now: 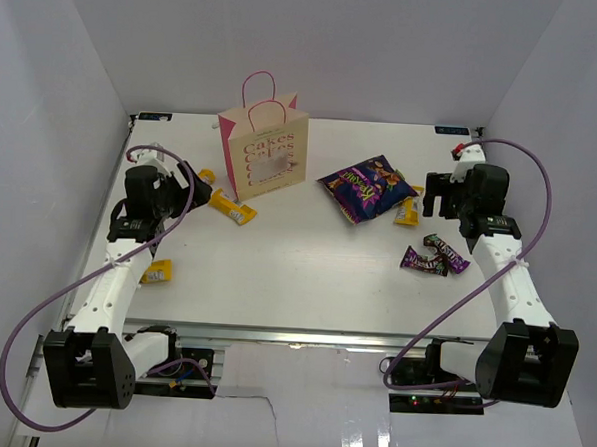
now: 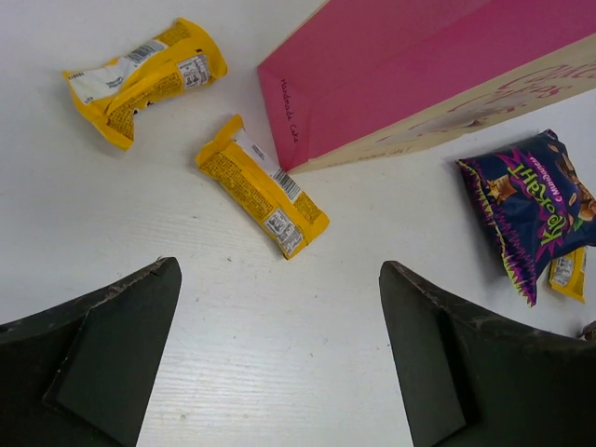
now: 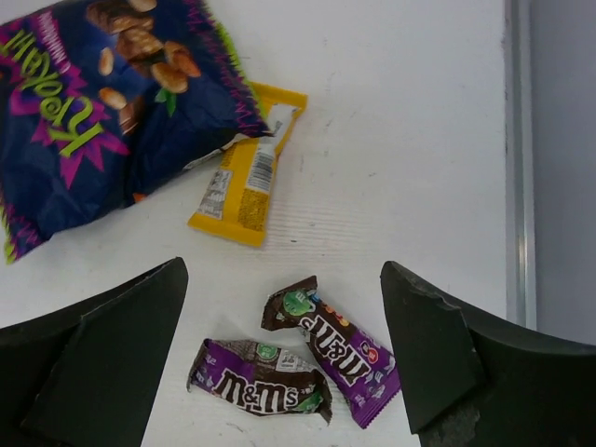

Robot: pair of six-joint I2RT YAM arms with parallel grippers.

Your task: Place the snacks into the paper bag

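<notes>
The paper bag (image 1: 262, 152) stands upright at the back, tan with pink handles; its pink side (image 2: 419, 74) shows in the left wrist view. The purple chip bag (image 1: 368, 187) lies to its right. My left gripper (image 1: 192, 186) is open and empty above the table, near two yellow bars (image 2: 262, 186) (image 2: 144, 77) left of the bag. My right gripper (image 1: 435, 193) is open and empty over two dark purple candy packets (image 3: 261, 377) (image 3: 340, 349). Another yellow bar (image 3: 244, 177) is tucked partly under the chip bag (image 3: 102, 102).
One more yellow bar (image 1: 157, 271) lies alone near the left arm. The table's right edge rail (image 3: 517, 158) runs close to the right gripper. White walls enclose the table on three sides.
</notes>
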